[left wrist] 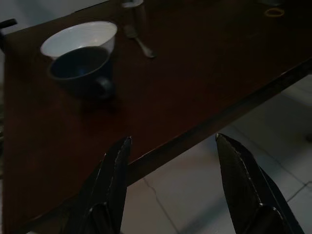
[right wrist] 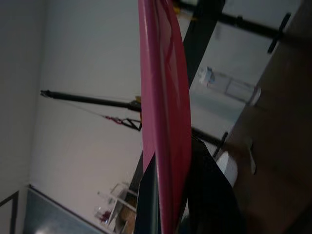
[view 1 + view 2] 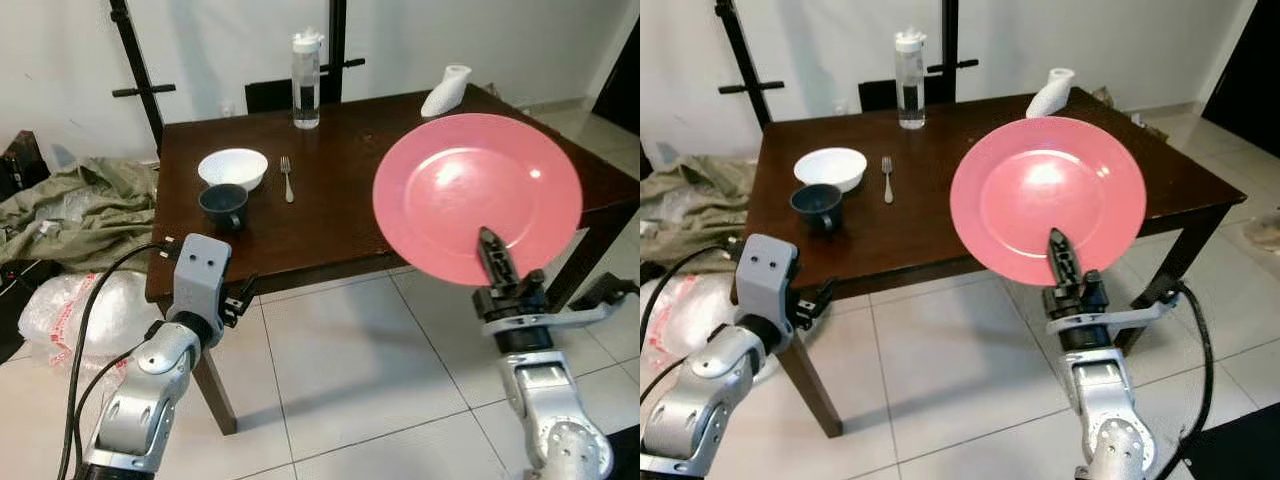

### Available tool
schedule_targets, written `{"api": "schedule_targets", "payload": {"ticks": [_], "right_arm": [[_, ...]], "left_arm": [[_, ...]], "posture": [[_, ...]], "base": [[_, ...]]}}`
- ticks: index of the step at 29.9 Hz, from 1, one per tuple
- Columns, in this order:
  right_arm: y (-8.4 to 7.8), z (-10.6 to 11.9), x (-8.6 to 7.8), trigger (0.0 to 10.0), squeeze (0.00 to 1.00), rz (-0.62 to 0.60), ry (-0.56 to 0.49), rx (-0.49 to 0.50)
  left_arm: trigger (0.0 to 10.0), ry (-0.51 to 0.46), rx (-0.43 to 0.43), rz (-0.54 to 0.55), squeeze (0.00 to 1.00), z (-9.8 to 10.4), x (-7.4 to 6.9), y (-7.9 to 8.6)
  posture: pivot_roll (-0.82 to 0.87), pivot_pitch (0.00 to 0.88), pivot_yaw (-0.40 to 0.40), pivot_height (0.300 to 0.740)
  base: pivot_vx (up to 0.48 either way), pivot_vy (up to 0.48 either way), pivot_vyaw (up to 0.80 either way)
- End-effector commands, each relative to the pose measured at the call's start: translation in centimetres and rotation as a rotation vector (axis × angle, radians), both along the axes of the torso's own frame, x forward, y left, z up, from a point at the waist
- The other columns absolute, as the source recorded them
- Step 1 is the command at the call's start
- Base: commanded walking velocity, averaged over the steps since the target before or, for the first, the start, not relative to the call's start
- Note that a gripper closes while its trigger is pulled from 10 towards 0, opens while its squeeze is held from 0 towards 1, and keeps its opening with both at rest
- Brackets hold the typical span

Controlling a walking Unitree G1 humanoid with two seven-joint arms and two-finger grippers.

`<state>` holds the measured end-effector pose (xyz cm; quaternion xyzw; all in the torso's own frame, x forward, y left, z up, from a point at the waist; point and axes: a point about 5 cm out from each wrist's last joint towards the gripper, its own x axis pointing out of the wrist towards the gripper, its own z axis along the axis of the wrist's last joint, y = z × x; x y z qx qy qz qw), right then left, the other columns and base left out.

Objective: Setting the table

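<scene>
A large pink plate (image 3: 470,190) stands nearly upright in the air over the front right part of the dark wooden table (image 3: 330,235). My right gripper (image 3: 495,262) is shut on the plate's lower rim; in the right wrist view the plate (image 2: 163,122) is edge-on between the black fingers (image 2: 209,190). On the table's left part sit a white bowl (image 3: 233,167), a dark blue mug (image 3: 224,205) in front of it and a fork (image 3: 287,178) to their right. My left gripper (image 1: 173,141) is open and holds nothing, just off the table's front left edge.
A clear water bottle (image 3: 306,82) stands at the table's back edge, and a white vase (image 3: 446,90) lies at the back right. A crumpled cloth (image 3: 80,200) and a plastic bag (image 3: 70,310) lie on the floor to the left. Black stand poles (image 3: 135,60) rise behind.
</scene>
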<state>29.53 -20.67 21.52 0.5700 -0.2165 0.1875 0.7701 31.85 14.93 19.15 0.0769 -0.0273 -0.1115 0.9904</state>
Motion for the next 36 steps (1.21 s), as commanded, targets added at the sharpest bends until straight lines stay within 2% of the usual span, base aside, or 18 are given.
{"api": "schedule_targets", "payload": {"ticks": [1,8,11,31,36], "right_arm": [[-0.1,0.5,-0.2,10.0,0.00,0.001,-0.027,0.011],[-0.1,0.6,-0.2,10.0,0.00,0.007,-0.032,0.012],[0.7,0.3,-0.1,10.0,0.00,0.081,-0.017,-0.046],[1.7,0.3,0.0,10.0,0.00,0.150,-0.025,-0.073],[2.5,-0.2,0.1,10.0,0.00,0.202,0.005,-0.121]], "left_arm": [[10.0,0.011,0.006,-0.001,0.00,-0.4,0.0,0.1],[10.0,0.009,0.006,-0.002,0.00,-0.4,0.0,0.1],[10.0,-0.002,0.008,-0.013,0.00,-0.4,0.1,-0.2],[10.0,-0.018,0.006,-0.013,0.00,-0.5,0.3,-0.3],[10.0,-0.020,0.009,-0.016,0.00,-0.6,0.2,-0.4]], "posture": [[0.09,0.098,0.116,0.740],[0.09,0.098,0.116,0.740],[0.08,0.097,0.107,0.740],[0.09,0.096,0.102,0.740],[0.09,0.096,0.100,0.740]], "base": [[0.480,0.000,0.00],[0.480,0.000,0.00],[0.480,0.000,0.00],[0.480,0.000,0.00],[0.480,0.000,0.00]]}}
